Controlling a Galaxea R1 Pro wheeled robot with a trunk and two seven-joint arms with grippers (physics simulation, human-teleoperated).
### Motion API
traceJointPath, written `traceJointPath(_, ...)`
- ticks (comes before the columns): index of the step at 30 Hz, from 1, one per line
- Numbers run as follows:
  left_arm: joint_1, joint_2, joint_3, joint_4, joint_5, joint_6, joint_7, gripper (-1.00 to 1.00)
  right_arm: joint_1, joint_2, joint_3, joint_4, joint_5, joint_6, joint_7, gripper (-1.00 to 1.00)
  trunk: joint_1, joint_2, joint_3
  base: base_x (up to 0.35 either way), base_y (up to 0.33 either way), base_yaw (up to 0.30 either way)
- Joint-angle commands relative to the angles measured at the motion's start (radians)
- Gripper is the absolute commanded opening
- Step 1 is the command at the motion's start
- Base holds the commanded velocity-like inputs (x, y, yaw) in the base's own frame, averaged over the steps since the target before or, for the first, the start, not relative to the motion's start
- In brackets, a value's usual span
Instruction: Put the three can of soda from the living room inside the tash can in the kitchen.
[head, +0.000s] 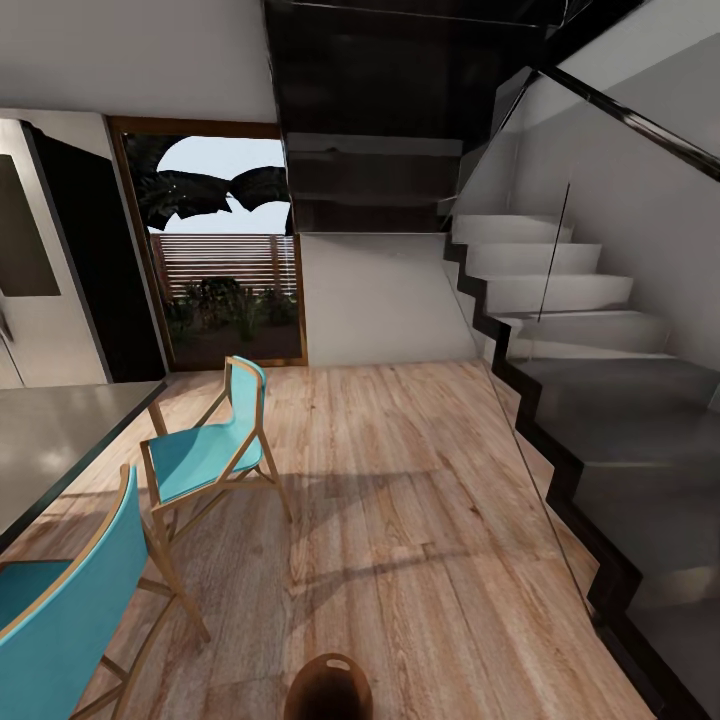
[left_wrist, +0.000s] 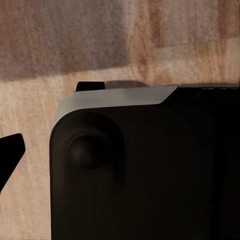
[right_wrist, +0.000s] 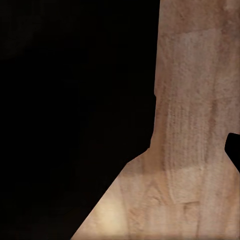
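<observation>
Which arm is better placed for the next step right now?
Left, but only marginally. The brown bin sits just left of centre at the head view's bottom edge. Both wrist cameras face wood floor, so nothing else separates the arms.

the robot's body (left_wrist: 150, 175) was a matte black housing with rounded corners, a round boss (left_wrist: 86, 150) moulded near 1 corner and a pale grey bevelled band (left_wrist: 120, 96) along its upper edge. in the right wrist view it showed as a flat black mass (right_wrist: 70, 110) with angular edges.
</observation>
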Motion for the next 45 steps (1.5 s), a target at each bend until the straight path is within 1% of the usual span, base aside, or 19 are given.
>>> traceJointPath(1,0.0,0.0,0.0,-0.006,0.0,0.0,0.0,1.0,0.0,0.0,0.0,0.0,0.0,0.0,0.0,1.0,0.0,0.0,0.0,0.0,0.0,0.0)
traceJointPath(12,0.0,0.0,0.0,-0.064,0.0,0.0,0.0,1.0,0.0,0.0,0.0,0.0,0.0,0.0,0.0,1.0,0.0,0.0,0.0,0.0,0.0,0.0)
traceJointPath(45,0.0,0.0,0.0,-0.064,0.0,0.0,0.0,1.0,0.0,0.0,0.0,0.0,0.0,0.0,0.0,1.0,0.0,0.0,0.0,0.0,0.0,0.0)
